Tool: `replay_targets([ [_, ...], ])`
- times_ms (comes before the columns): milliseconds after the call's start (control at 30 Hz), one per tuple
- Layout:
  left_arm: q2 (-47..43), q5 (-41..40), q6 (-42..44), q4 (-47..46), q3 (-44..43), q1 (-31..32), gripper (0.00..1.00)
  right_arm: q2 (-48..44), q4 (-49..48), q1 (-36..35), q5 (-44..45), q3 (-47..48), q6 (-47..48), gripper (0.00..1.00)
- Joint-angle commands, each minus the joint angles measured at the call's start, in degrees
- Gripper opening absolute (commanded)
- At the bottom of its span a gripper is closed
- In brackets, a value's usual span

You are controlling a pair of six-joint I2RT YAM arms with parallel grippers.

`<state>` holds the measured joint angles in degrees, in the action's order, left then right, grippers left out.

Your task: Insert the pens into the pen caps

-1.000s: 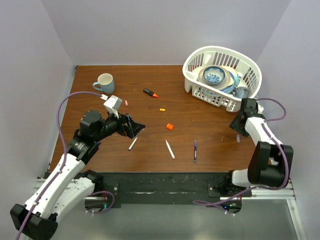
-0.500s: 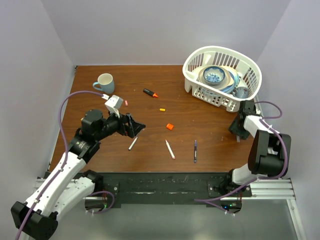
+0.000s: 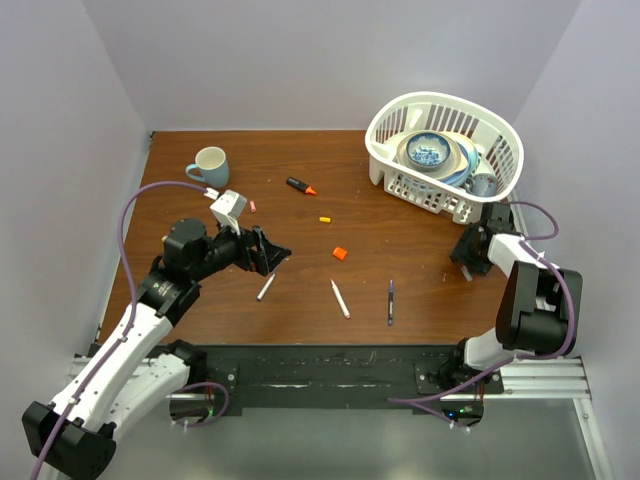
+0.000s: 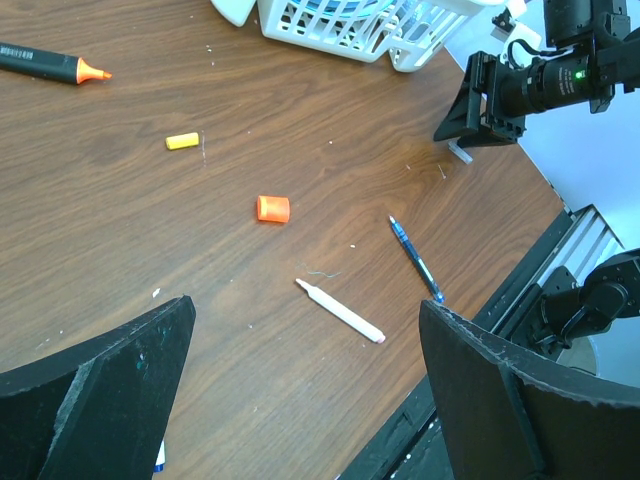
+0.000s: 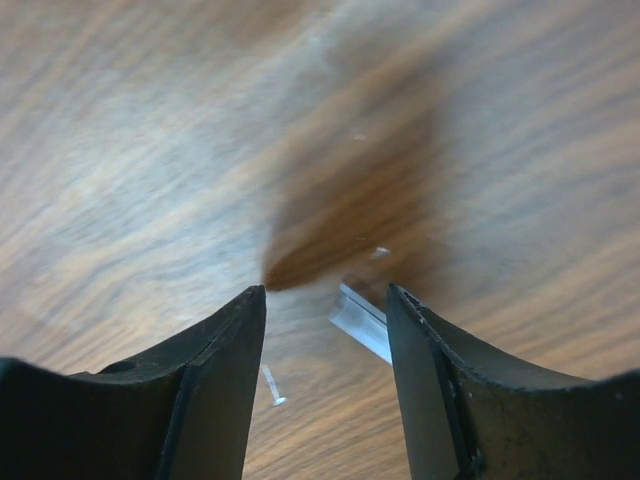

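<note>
At the left of the top view the left gripper (image 3: 272, 250) hovers over the table (image 3: 430, 320), jaws spread wide and empty, with a pink cap (image 3: 252, 206) above it and a grey pen (image 3: 265, 288) just below. Toward the centre lie a yellow cap (image 3: 325, 219), an orange cap (image 3: 340, 254), a white pen (image 3: 341, 299) and a blue pen (image 3: 390, 301), all apart. At the right, below the white basket (image 3: 400, 185), the right gripper (image 5: 325, 292) stands half open low over the table, gripping nothing; a small clear piece (image 5: 358, 320) lies between its fingers
</note>
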<state>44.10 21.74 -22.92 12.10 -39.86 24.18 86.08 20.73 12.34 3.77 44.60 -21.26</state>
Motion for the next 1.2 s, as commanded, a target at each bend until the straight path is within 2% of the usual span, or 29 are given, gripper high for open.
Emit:
replay_targets([
  [0, -0.24, 0.41, 1.30, -1.46, -2.42, 0.16, 0.99, -0.30, -3.85, -0.82, -7.72, -1.18, 0.86, 0.57],
  [233, -0.41, 0.32, 1.30, -1.38, -2.33, 0.16, 0.99, 0.40, -3.33, -2.58, -9.22, -0.92, 1.04, 0.57],
  [500, -0.33, 0.24, 1.21, -1.46, -2.24, 0.16, 0.99, -1.62, 2.55, -3.81, -5.62, -2.94, -0.98, 0.57],
  [667, -0.24, 0.76, 1.12, -1.81, -2.16, 0.16, 0.99, -5.13, 2.12, -3.81, -6.58, -4.26, -2.12, 0.57],
  [800, -0.15, 1.11, 0.94, -1.99, -2.15, 0.16, 0.99, -8.82, 2.92, -3.81, -4.30, -2.77, -4.85, 0.57],
  [900, -0.41, 1.11, 0.94, -1.99, -2.07, 0.16, 0.99, -10.67, 1.25, -3.73, 2.28, -2.15, -4.32, 0.56],
  [1033, -0.77, 0.94, 1.03, -1.90, -2.07, 0.16, 0.99, -9.89, 1.51, -3.72, 7.20, -0.66, -3.71, 0.55],
  [1167, -0.85, 0.94, 1.03, -1.82, -2.07, 0.16, 0.99, -7.34, 0.54, -3.55, 8.36, 0.14, -2.65, 0.54],
])
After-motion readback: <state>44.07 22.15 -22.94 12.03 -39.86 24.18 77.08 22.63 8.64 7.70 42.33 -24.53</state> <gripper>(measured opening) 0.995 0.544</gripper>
